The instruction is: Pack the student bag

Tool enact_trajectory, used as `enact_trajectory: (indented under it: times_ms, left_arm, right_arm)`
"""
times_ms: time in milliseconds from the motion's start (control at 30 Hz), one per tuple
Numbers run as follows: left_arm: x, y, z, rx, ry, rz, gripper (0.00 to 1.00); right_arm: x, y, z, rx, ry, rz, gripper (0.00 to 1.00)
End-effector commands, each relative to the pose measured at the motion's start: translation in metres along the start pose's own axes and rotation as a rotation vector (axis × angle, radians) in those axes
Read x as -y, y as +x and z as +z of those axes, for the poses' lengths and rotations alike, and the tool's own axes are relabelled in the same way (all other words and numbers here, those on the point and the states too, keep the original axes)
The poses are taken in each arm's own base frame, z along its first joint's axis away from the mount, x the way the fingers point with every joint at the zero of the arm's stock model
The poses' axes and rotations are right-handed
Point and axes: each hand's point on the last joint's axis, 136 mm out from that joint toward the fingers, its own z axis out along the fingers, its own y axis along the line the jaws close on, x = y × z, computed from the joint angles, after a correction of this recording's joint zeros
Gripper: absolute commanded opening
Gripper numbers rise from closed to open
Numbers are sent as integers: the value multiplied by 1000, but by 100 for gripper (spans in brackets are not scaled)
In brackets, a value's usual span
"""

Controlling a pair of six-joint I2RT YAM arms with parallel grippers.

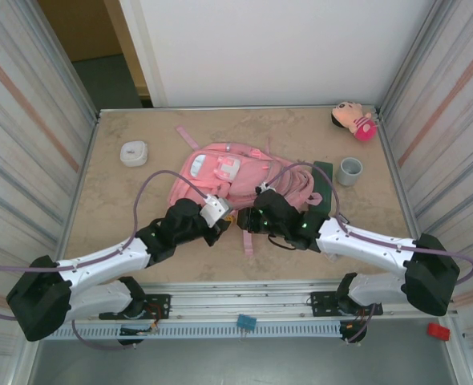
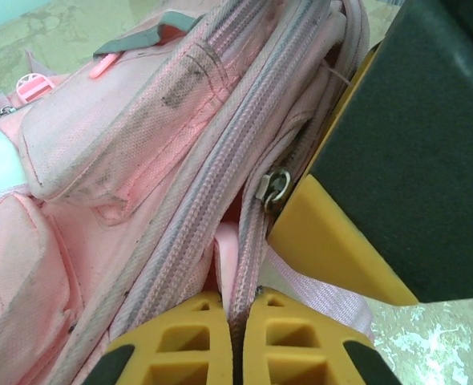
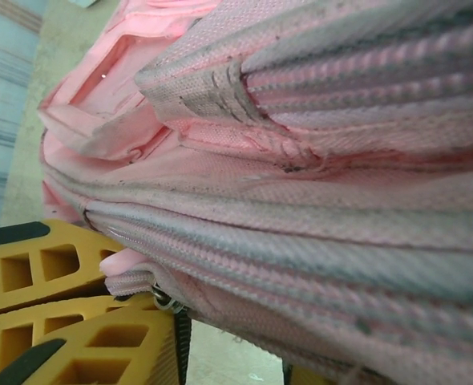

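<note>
The student bag [image 1: 228, 170], a large pink backpack, lies flat in the middle of the table. My left gripper [image 1: 220, 213] is at its near edge, shut on the bag's zipper seam [image 2: 248, 241], which is pinched between the yellow fingertips [image 2: 188, 329]. My right gripper [image 1: 258, 210] sits right beside it at the same edge. One of its yellow fingers [image 2: 325, 249] lies against a metal zipper ring [image 2: 278, 186]. In the right wrist view the right gripper [image 3: 236, 341] has its jaws a little apart, with the bag's edge [image 3: 301, 265] over them and table showing in the gap.
A pink plush doll [image 1: 353, 120] lies at the back right corner, with a grey cup [image 1: 349, 171] in front of it. A dark green item [image 1: 324, 173] rests against the bag's right side. A white round case [image 1: 134, 152] sits at the left. Metal walls fence the table.
</note>
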Motion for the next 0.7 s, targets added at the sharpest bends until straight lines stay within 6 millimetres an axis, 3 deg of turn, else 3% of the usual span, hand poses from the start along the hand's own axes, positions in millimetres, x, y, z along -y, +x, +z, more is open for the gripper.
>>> enact_trajectory:
  times_ms: [0, 167, 333, 467, 667]
  left_arm:
    - [14, -58, -15, 179, 70, 16, 0]
    - [6, -48, -13, 139, 18, 23, 0]
    - [7, -45, -13, 135, 23, 34, 0]
    - [6, -42, -11, 128, 20, 31, 0]
    - [-4, -26, -7, 73, -42, 48, 0]
  right_arm:
    - [24, -26, -4, 111, 147, -36, 27]
    - [5, -28, -12, 105, 48, -61, 10]
    - [-22, -32, -22, 71, -135, -49, 1]
    - [-35, -35, -28, 47, -259, 3, 0]
    - [-33, -41, -37, 1, -351, 93, 0]
